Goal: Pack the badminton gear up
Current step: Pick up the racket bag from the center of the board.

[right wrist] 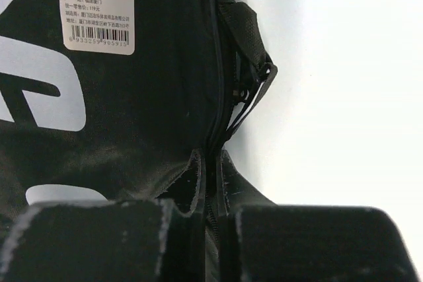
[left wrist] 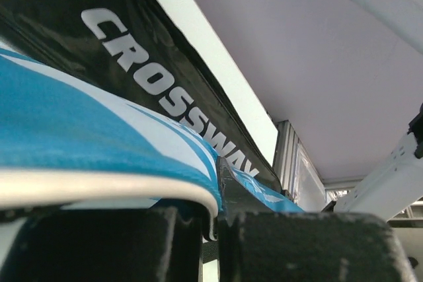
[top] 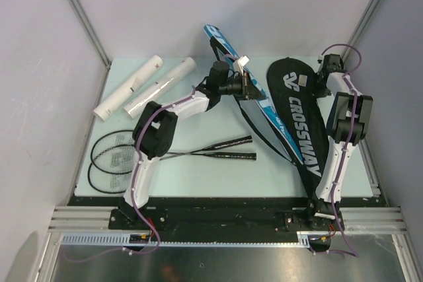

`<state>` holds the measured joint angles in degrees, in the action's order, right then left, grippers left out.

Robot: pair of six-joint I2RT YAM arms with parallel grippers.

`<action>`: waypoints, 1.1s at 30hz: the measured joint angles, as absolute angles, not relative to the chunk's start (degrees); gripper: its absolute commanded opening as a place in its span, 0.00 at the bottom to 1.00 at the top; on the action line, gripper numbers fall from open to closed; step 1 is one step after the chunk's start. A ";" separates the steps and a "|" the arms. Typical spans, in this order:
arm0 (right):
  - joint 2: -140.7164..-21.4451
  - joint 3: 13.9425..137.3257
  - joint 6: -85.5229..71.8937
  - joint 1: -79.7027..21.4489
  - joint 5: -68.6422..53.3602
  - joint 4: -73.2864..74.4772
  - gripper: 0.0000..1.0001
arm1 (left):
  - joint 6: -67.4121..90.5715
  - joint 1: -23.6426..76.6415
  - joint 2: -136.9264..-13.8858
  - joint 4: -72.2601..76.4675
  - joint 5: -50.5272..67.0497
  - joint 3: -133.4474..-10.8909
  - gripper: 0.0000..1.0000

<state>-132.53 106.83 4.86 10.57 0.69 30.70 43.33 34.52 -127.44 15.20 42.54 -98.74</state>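
Item: we list one black CROSSWAY bag (top: 297,107), right of centre on the table. Its long axis runs far to near, with the wide end far and the narrow end pointing near-right. We record the left gripper (left wrist: 210,224) clamped on the raised edge of a separate blue-white bag. We record the right gripper (right wrist: 213,177) pinched on the black bag's far-right zipper seam.

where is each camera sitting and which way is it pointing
Top external: above and behind, looking down on the table, rackets, tubes and bags; left arm and right arm show.
Left wrist: on the left arm, looking along a separate blue bag; left gripper shut on it at the bottom.
Right wrist: on the right arm, facing the black bag's zipper edge; right gripper pinches it.
Shared: all show the black bag.
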 measured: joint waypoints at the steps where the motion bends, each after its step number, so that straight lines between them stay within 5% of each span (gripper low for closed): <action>1: -132.51 106.83 4.49 10.55 1.02 30.72 0.00 | 43.53 34.72 -128.14 15.35 42.96 -98.74 0.00; 10: -121.21 99.44 2.92 11.70 12.38 32.01 0.00 | 43.94 38.02 -136.09 16.36 43.66 -103.11 0.00; 19: -97.91 102.94 4.43 9.76 26.06 33.80 0.00 | 50.04 46.09 -155.35 15.57 42.46 -135.17 0.00; 23: -94.45 108.18 6.57 6.11 29.95 34.11 0.00 | 50.98 49.69 -158.76 15.68 42.48 -139.37 0.01; 33: -90.06 108.47 11.11 -2.22 30.20 37.10 0.00 | 61.36 48.18 -160.59 16.99 44.80 -135.63 0.57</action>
<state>-90.06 108.47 11.11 -2.22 30.20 37.10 61.36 48.18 -160.59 16.99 44.80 -135.63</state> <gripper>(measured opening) 0.035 0.413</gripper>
